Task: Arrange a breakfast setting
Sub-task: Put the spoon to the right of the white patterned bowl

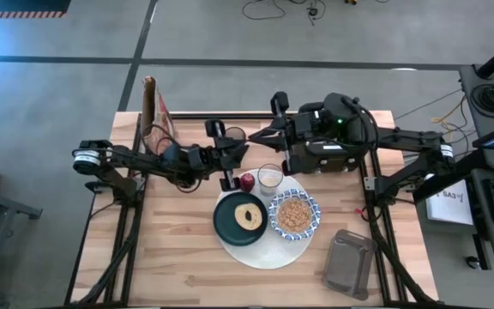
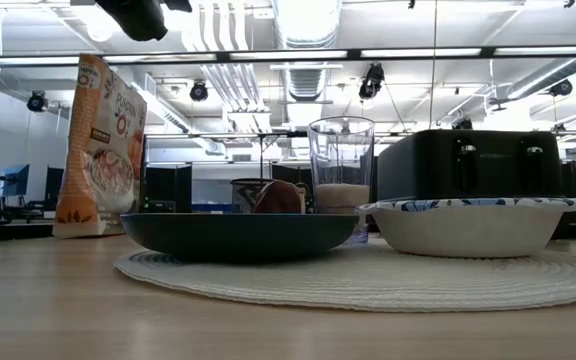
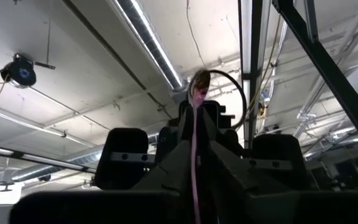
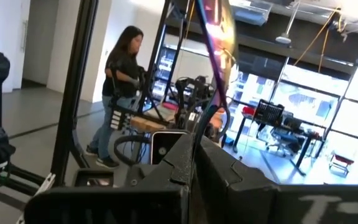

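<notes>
On the round white mat (image 1: 260, 253) sit the dark green plate (image 1: 224, 227) with the bagel (image 1: 249, 215) and the patterned bowl (image 1: 316, 210), which holds cereal. The clear glass (image 1: 270, 178) and the red apple (image 1: 247, 181) stand at the mat's far edge. High over the table's far middle, my left gripper (image 1: 240, 142) and right gripper (image 1: 262, 136) come together. Each is shut on the thin purple-sheened spoon (image 4: 211, 56), which is lifted clear of the table. My left gripper pinches the spoon's thin shaft (image 3: 195, 134) between its two fingers, which slant upward. The spoon stands edge-on and runs on past the fingertips to a rounded end (image 3: 199, 81). My right gripper pinches the spoon's narrow part (image 4: 196, 140) between its two fingers, which point a little above level. The spoon rises slanting beyond the fingertips to a broader shiny part (image 4: 219, 22).
The black toaster (image 2: 468, 165) stands at the far right under my right arm. A dark mug (image 1: 234, 134) is behind the apple. A cereal bag (image 2: 98, 145) stands upright at the far left, and a grey tray (image 1: 350, 262) lies near right. A person stands in the room beyond.
</notes>
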Controlling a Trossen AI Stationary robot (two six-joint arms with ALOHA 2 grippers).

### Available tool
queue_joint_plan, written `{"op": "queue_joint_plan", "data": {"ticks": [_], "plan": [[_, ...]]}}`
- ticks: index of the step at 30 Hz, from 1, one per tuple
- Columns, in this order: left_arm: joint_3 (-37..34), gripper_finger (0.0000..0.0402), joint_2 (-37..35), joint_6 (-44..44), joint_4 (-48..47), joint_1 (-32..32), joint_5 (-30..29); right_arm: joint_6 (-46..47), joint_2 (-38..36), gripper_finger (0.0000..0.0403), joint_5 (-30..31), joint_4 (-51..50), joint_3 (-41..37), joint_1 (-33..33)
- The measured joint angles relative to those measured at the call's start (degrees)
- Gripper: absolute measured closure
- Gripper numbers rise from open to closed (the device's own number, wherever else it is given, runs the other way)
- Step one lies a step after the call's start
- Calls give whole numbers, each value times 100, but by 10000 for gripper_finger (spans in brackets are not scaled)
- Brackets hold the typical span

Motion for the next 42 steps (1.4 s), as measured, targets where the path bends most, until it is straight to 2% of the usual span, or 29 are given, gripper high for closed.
{"op": "queue_joint_plan", "data": {"ticks": [5,8,16,20,23,26,33,42], "plan": [[0,319,0,96,-215,0,2,0,11,395,31,3,0,-11],[0,279,-2,116,-244,0,-6,-24,-57,395,281,-205,36,-12],[-18,190,-176,133,-781,2,-442,74,-256,395,1457,-2282,805,-50],[-24,168,-190,133,-1123,-13,-409,290,-257,395,1640,-2821,1144,-65],[-26,165,-193,244,-1187,-7,-592,568,-265,395,1940,-3686,1470,-50],[-42,166,-257,743,-1289,-55,-1265,1021,-267,395,2443,-4692,1717,-54],[-42,166,-731,1690,-2343,-372,-3886,2435,-279,395,2709,-6650,1619,-48],[-90,166,-1379,1916,-3995,-864,-5088,4446,-373,395,2500,-8112,899,-33]]}}
